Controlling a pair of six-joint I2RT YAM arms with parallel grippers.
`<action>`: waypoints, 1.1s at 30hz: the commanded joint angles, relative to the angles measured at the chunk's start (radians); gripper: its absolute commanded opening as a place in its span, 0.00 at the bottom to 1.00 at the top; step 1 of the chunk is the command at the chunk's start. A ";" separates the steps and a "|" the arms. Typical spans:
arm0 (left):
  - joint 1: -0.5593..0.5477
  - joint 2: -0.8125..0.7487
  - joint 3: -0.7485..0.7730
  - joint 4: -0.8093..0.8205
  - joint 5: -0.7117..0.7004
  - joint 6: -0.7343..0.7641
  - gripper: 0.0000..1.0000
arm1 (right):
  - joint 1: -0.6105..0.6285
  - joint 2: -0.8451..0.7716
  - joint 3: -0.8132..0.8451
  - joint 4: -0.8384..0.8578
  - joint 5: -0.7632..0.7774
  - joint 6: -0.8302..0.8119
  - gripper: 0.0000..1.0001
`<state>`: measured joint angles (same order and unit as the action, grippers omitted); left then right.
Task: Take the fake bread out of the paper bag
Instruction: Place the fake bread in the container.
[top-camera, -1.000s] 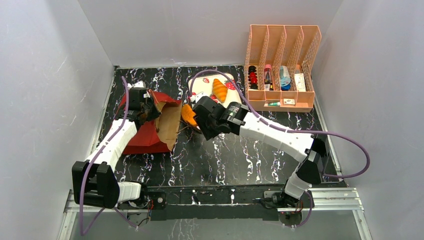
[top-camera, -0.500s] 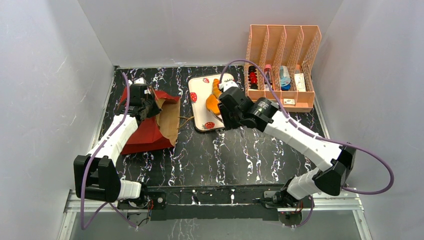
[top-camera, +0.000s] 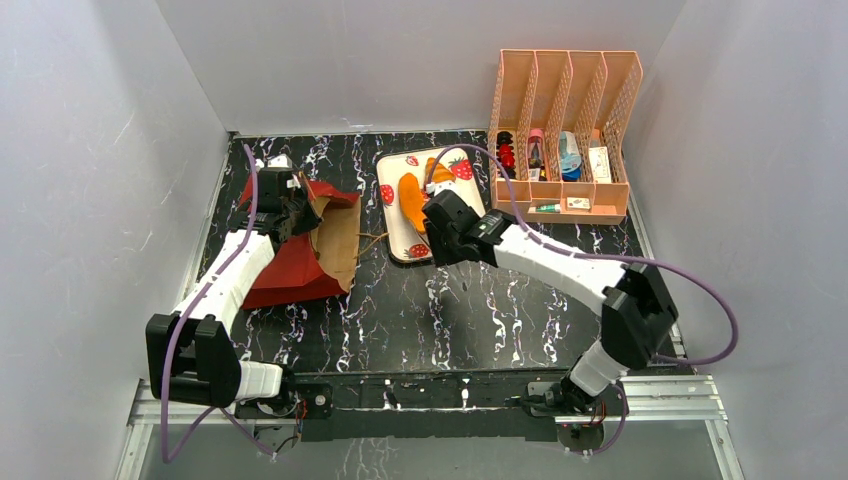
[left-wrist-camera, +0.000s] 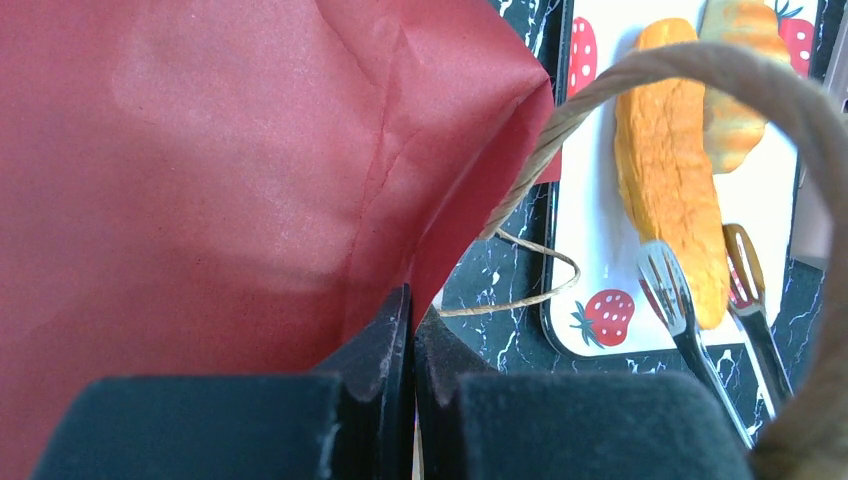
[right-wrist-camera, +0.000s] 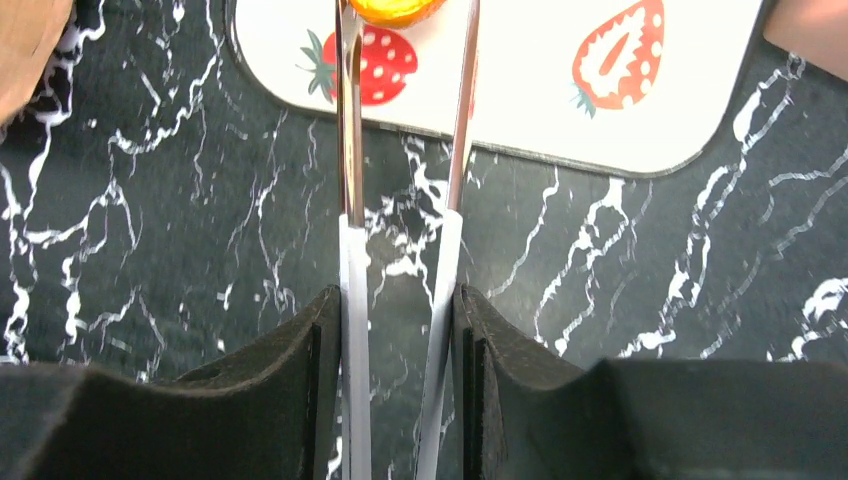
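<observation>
Marbled tabletop: right gripper clamps tongs around the long loaf on the tray; left gripper pinches the bag. Ease tongs apart slowly.

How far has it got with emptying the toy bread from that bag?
Done: a long orange loaf and a croissant lie on the strawberry tray. In hand: the right jaws squeeze tongs whose tips straddle that loaf's end; the left jaws pinch the paper bag. Left: unclear, the bag's inside is hidden.
</observation>
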<state>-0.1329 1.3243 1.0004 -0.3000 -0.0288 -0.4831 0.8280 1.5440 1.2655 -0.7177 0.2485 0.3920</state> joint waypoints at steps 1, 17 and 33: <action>0.001 -0.047 -0.002 -0.018 0.034 0.003 0.00 | -0.038 0.083 0.035 0.180 0.001 -0.002 0.00; 0.000 -0.050 0.017 -0.017 0.079 0.055 0.00 | -0.088 0.333 0.136 0.291 -0.069 -0.005 0.38; -0.001 -0.057 0.010 -0.011 0.084 0.054 0.00 | -0.088 0.296 0.072 0.282 -0.085 -0.010 0.60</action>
<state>-0.1329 1.3140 0.9997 -0.3027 0.0288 -0.4301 0.7437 1.8870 1.3457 -0.4816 0.1577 0.3916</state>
